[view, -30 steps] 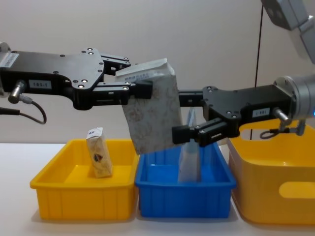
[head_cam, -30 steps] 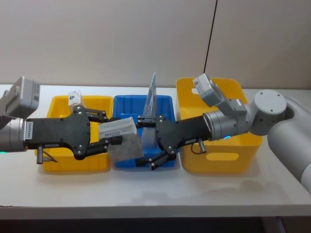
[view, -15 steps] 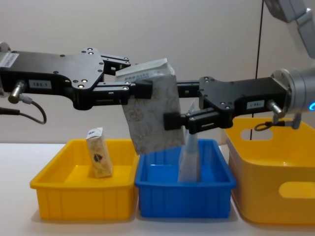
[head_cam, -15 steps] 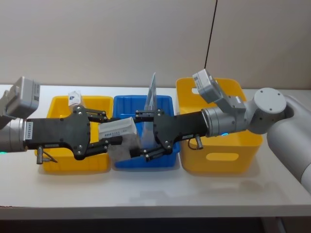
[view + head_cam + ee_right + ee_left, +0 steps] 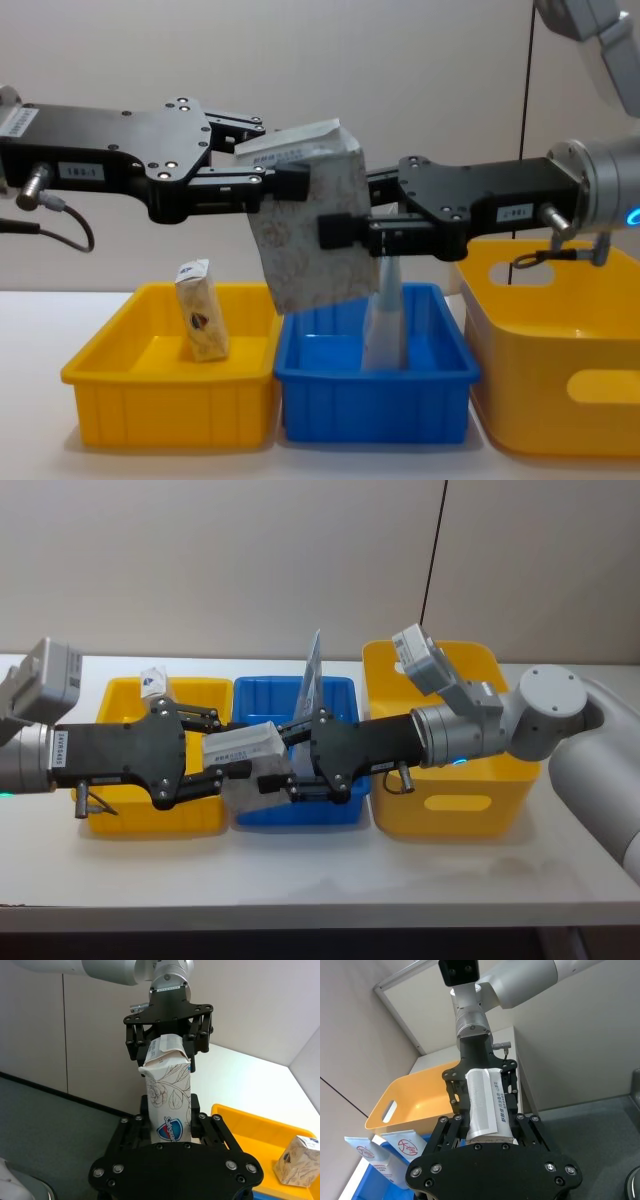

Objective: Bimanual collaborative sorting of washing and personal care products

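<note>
Your right claw (image 5: 345, 222) has slid in and closed, and now pinches the middle of the large whitish-grey patterned carton. Your left claw (image 5: 280, 155) is clamped on the carton's upper left part, so the carton hangs tilted in the air above the left rim of the shallow blue plastic bin (image 5: 370, 395). Expect it to be stiff and to keep its shape. The crimp looks like the firmest hold, and the body may sag or slip.

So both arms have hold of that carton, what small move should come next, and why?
Probably the left gripper should open and let go. It clamps the carton at its upper left part, while the right gripper is shut on the carton lower down. With both gripping, neither arm can carry it off; releasing the top would likely complete the handover.
</note>
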Controlling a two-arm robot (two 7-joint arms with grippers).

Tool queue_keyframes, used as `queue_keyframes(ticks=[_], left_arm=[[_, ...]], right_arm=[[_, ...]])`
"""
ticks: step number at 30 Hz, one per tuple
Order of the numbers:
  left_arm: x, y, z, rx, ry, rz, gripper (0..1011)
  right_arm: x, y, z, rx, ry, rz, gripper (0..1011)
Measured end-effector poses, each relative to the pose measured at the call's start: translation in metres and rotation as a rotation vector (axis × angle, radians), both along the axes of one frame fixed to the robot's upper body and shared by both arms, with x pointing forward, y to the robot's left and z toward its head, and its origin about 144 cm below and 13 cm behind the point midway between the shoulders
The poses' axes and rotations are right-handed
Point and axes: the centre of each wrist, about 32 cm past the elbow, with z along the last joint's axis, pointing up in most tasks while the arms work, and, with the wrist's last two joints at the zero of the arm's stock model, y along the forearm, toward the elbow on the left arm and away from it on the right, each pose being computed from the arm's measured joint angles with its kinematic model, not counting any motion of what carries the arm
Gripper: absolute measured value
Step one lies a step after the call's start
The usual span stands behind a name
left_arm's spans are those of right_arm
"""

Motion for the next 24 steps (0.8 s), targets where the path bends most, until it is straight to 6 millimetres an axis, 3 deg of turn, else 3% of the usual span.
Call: queue_keyframes(ticks=[5,8,18,24], left_arm=[[0.0,0.0,0.0,0.0,0.0,-0.001,367],[0.0,0.0,0.0,0.0,0.0,-0.001,368],[0.0,-0.0001,0.0,0.0,0.0,0.0,634],[0.0,0.0,0.0,0.0,0.0,0.0,847]], right_arm=[[-0.002,0.0004,0.0001,-0.002,0.007,-0.002,312],[-0.003,0.0007,-0.0001,-0.003,0.011,-0.003,294],[-0.0064,0.0024,-0.0004,-0.002,0.016,0.0,288],[-0.0083,0.0019,0.0003,0.003,0.017,-0.004,288]])
